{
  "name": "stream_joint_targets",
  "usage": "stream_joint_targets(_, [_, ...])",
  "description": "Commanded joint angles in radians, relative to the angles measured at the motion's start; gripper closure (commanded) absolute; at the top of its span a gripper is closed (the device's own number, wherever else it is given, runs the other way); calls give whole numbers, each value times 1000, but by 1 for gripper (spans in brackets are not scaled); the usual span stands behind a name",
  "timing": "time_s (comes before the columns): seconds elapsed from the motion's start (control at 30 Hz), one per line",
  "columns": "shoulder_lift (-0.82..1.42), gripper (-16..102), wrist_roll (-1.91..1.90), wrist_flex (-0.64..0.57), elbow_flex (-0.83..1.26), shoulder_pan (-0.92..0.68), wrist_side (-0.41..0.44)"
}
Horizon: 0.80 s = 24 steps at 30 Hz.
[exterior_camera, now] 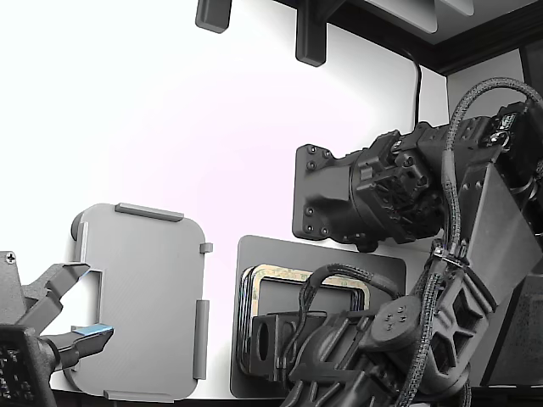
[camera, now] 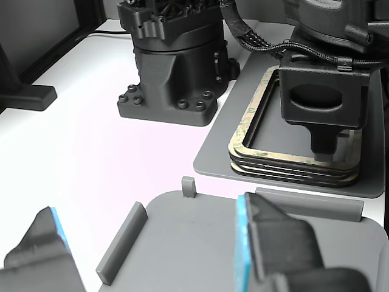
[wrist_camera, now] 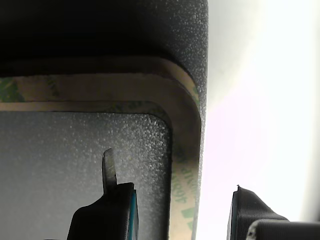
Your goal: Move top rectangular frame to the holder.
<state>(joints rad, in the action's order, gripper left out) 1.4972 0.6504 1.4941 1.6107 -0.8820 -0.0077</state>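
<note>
Where mat (camera: 213, 164) lies, white tabletop (camera: 109, 152); frames (camera: 243, 131) stacked.

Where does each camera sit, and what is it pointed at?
Exterior view: high above, facing down on the holder, frame stack and arm.
Wrist view: on that arm, close over the top rectangular frame; own jaws straddle its edge, open.
Other view: low over the holder, facing the stack; blue-padded jaws in foreground.
Shared: exterior and other views both show holder and stack.

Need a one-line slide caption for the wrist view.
Open pincer straddling the corner edge of the top rectangular frame on the dark grey mat.
</note>
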Motion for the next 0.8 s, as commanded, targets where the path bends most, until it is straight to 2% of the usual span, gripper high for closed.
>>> stream_joint_targets(0.0, [11,9,28,0,-28,8,2])
stream_joint_targets(0.27, [-28,12,29,12,-55,11,5])
stream_joint_targets(0.77, [-46,30,-26,12,-64,17,15])
